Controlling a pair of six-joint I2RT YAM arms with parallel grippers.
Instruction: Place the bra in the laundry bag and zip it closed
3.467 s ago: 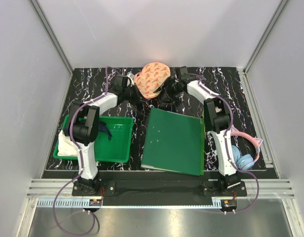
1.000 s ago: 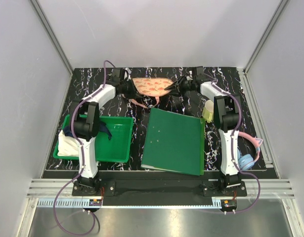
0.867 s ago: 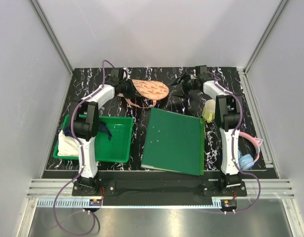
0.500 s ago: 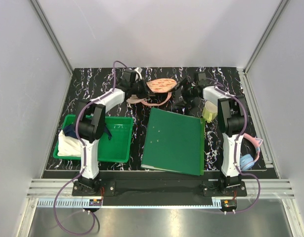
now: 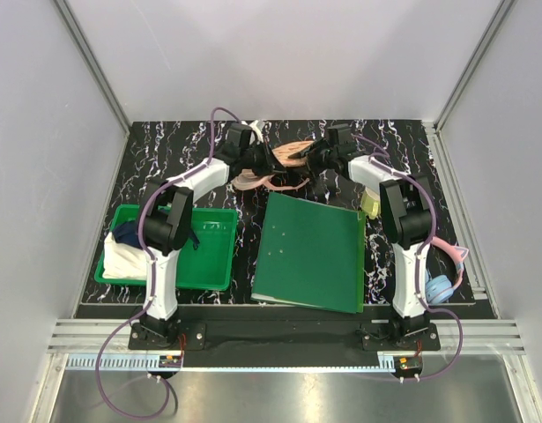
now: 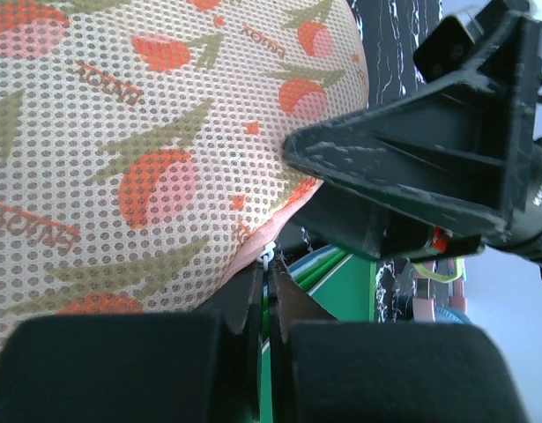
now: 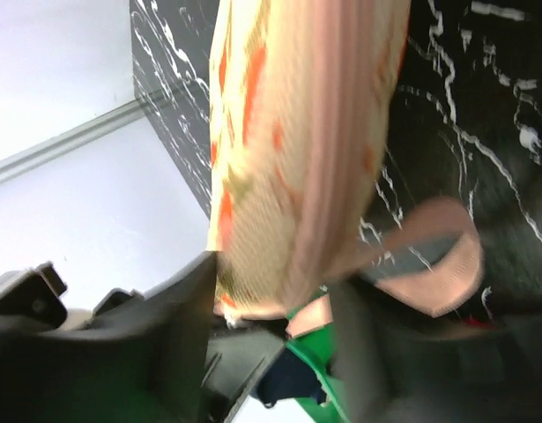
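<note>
**Both arms meeting at the bag, straps trailing out**

At the far middle of the black marbled table (image 5: 147,150), against the plain pale back wall, the two arms are converging on the laundry bag (image 6: 138,150), the left one holding it and the right one closing on it. Holding it this way is not stretching the rim taut, which a zipper needs in order to run.

The left gripper (image 6: 264,275) is pinching the bag's lower edge with its fingers drawn almost together. A small white tab (image 6: 268,258) is sitting right at the fingertips, though whether it is the zipper pull cannot be told. The right gripper (image 5: 314,161) is pressing in from the opposite end. Its own camera is showing the bag edge-on with a finger on each side of the fabric, so it appears to be still closing on the bag, but that view is blurred.

The bra (image 7: 434,260) is showing only as thin pink straps looping down below the bag toward the table. The cups are hidden, so it is likely lying mostly inside the pouch. Those loose straps are sitting close to the rim and could snag the zipper, so tucking them in looks like the sensible step before closing.

The green binder (image 5: 310,251) is lying just in front of the arms, out of their way.
</note>
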